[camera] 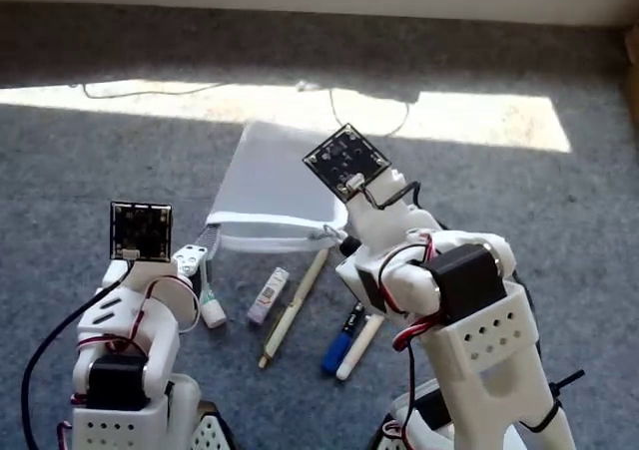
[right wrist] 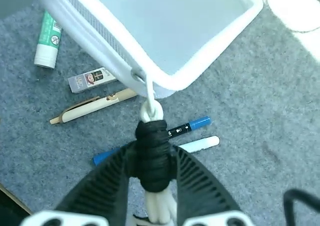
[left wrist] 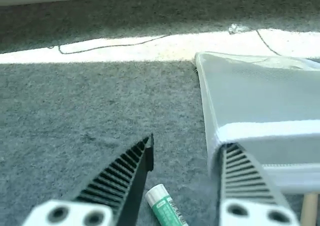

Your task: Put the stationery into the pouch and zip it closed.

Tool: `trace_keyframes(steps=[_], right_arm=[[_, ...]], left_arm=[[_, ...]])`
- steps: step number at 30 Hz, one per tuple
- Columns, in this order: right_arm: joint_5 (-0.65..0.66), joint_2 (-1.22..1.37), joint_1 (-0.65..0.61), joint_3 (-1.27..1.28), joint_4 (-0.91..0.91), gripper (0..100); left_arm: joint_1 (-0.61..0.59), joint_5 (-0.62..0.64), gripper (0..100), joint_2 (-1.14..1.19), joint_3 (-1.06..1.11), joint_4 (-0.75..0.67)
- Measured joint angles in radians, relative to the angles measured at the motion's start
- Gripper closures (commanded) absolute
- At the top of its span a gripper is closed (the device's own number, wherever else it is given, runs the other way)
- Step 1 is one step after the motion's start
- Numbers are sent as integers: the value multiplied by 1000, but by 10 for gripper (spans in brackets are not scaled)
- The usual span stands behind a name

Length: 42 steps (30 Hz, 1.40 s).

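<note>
Masking blue pen (right wrist: 196, 124) midway: zipper pull (right wrist: 152, 158)

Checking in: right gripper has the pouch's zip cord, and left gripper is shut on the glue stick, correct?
Not quite. The left gripper is open, as the left wrist view shows; the glue stick lies on the carpet between its spread fingers, not gripped. The rest stands: the right gripper is shut on the zip cord of the pouch.
</note>
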Motion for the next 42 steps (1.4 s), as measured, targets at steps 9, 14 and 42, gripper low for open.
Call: trace_keyframes(steps=[9, 14, 42], right_arm=[[0, 0, 0, 0, 18, 994], [0, 0, 0, 0, 32, 994], [2, 0, -6, 0, 32, 994]], left_arm=[[25, 0, 765, 0, 34, -63], [44, 0, 768, 0, 69, -132], [86, -84, 994, 0, 18, -35]])
